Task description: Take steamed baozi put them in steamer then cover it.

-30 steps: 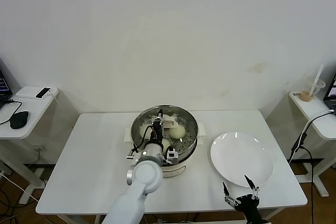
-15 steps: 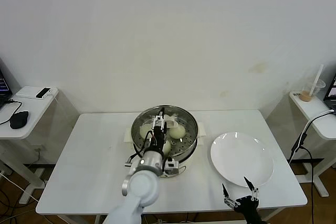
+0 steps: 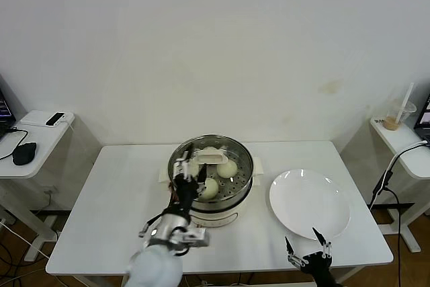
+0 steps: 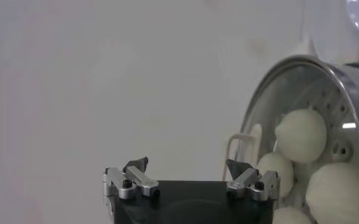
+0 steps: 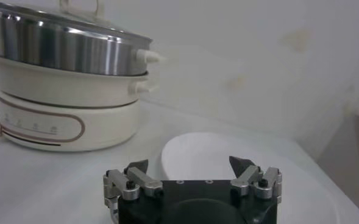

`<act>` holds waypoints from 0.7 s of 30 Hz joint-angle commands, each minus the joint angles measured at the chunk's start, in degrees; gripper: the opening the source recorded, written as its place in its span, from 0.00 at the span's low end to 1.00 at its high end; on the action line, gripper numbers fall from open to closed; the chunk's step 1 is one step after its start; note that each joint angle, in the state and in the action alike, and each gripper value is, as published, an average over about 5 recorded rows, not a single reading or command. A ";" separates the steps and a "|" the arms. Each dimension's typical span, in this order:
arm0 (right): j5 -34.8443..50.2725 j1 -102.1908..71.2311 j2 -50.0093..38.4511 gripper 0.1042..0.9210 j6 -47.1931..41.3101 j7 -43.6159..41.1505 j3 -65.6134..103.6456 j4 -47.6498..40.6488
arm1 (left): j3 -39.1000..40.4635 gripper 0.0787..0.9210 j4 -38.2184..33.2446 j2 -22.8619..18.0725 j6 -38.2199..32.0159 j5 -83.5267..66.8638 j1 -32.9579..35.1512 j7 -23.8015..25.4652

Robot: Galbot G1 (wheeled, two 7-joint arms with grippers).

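Note:
The steamer stands mid-table with the cover resting on it, cream handle up. Through the glass show several steamed baozi, also visible in the left wrist view. My left gripper hovers open and empty over the pot's near-left rim, apart from the handle; its fingertips grip nothing. My right gripper is parked open at the table's front right edge. From there the steamer stands beyond the right gripper.
A bare white plate lies right of the steamer, just beyond the right gripper. Side desks flank the table: one at left with a mouse, one at right with a cup.
My left gripper opened, let go of the cover's handle and drew back toward me. The cover stays on the steamer. The right arm has not moved.

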 commanded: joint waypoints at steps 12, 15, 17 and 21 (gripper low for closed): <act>4.69 0.55 -4.21 0.88 -1.06 -0.19 -1.61 0.82 | -32.55 0.88 -0.42 -2.35 -21.23 -73.88 28.77 -16.86; 5.39 0.23 -4.85 0.88 -1.45 -0.17 -2.03 1.13 | -32.01 0.88 0.50 -3.36 -21.48 -73.39 29.59 -16.48; 5.93 -0.33 -5.25 0.88 -1.79 -0.14 -2.53 1.70 | -31.53 0.88 1.07 -3.89 -21.73 -73.01 29.90 -16.05; 7.68 -1.68 -6.28 0.88 -2.61 0.16 -3.67 3.66 | -30.97 0.88 1.45 -4.79 -22.06 -72.68 31.00 -14.97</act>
